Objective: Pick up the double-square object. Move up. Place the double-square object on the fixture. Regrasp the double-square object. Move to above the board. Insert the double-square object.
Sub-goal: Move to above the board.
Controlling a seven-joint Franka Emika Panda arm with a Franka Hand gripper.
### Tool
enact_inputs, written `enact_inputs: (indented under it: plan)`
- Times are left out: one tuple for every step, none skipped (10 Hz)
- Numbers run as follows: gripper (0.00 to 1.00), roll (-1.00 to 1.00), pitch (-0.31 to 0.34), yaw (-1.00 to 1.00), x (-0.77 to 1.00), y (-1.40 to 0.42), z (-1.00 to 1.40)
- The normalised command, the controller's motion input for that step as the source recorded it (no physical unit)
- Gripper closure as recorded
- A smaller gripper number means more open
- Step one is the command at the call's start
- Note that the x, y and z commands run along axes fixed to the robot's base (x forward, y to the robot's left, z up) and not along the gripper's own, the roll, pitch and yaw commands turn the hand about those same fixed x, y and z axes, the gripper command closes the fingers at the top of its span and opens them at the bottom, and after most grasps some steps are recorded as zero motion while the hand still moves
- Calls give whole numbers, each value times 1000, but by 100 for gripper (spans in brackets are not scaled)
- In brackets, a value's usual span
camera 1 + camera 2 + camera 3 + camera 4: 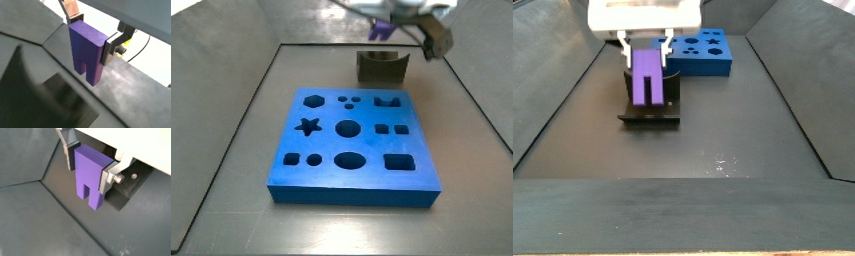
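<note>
In a wrist view, the two-finger gripper (92, 35) pinches the lilac plastic double-square object (88, 50) near its solid end, silver finger plates pressed to opposite faces. The block hangs with its long axis well off vertical, the notch and two square prongs pointing down toward the grey floor.

In a wrist view from the opposite side, the same clamp shows: the gripper (88, 164) holds the upper part of the double-square object (89, 175), prongs lowest, a dark plate (123, 190) just behind it, probably part of the fixture.

In a side view, the dark olive-brown block-like fixture (381, 68) stands just beyond the far edge of the thick blue board with dark cut-out holes (352, 140); the gripper (392, 14) sits above the fixture, its load hard to make out there.

In a side view from the front, the block (648, 76) hangs prongs-down directly over the fixture (651, 108), with the board (704, 52) behind. The placement appears to turn on bringing the tilted block upright and over the board's two square holes.
</note>
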Motion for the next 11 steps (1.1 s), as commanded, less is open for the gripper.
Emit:
enact_inputs:
  plan:
    - [100,-117,70,-124,-87,279,1000]
    - [100,-121,79,-89,-88,272,1000]
    - [100,-119,80,-56,-90,264,1000]
    - [100,-112,76,-38,-90,259,1000]
    - [100,-98,68,-3,-91,244,1000]
    - [100,-89,61,10,-91,237,1000]
    - [100,-74,51,24,-91,224,1000]
    - [100,-64,50,27,-91,214,1000]
    - [100,-58,45,31,-91,203,1000]
    - [100,-55,44,30,-90,192,1000]
    - [100,-48,43,31,-87,176,1000]
